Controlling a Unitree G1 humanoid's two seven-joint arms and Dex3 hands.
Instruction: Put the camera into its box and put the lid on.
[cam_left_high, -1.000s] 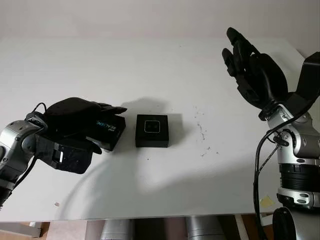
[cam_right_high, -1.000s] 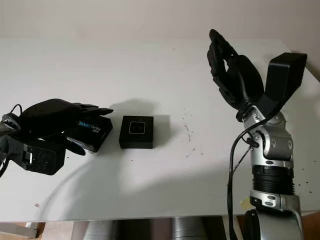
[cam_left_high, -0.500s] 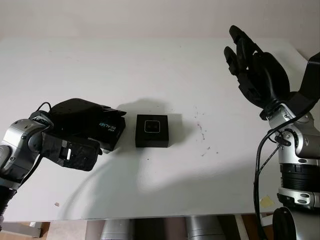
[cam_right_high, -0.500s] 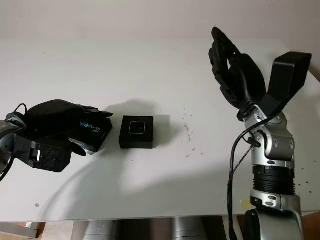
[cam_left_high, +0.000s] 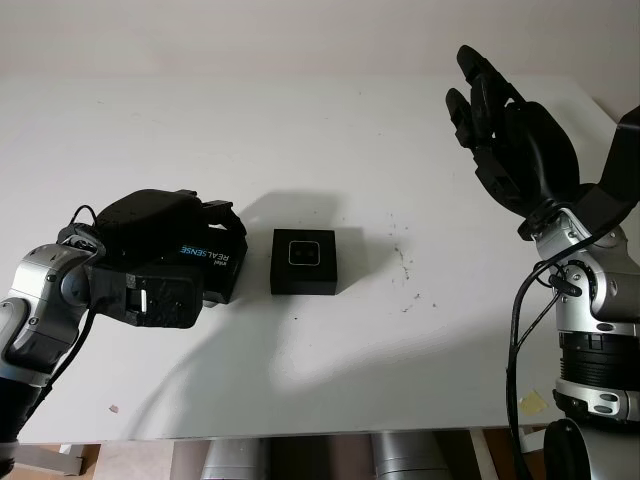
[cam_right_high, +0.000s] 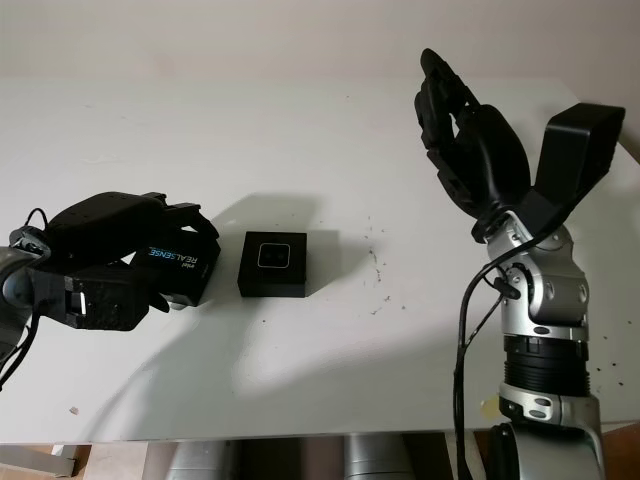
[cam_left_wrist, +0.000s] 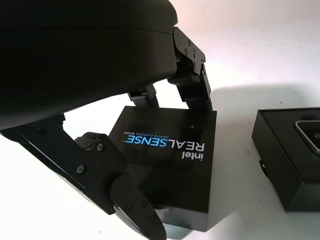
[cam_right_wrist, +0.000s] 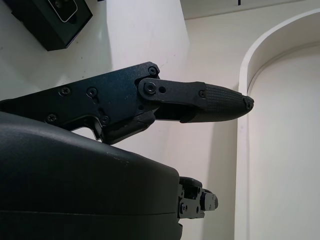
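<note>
Two square black boxes sit side by side on the matte white table (cam_left_high: 330, 390).
The left hand (cam_left_high: 160, 225) clamps its fingers (cam_left_wrist: 192, 82) around the glossy printed lid (cam_left_wrist: 172, 172); beside it, the open box (cam_left_high: 304, 261) holds the camera (cam_left_high: 303, 252). The right hand (cam_left_high: 505, 135) hangs open, raised above the table's right side.

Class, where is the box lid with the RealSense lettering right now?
In the left eye view the lid lies on the table's left side, under the left hand, just left of the open box.
</note>
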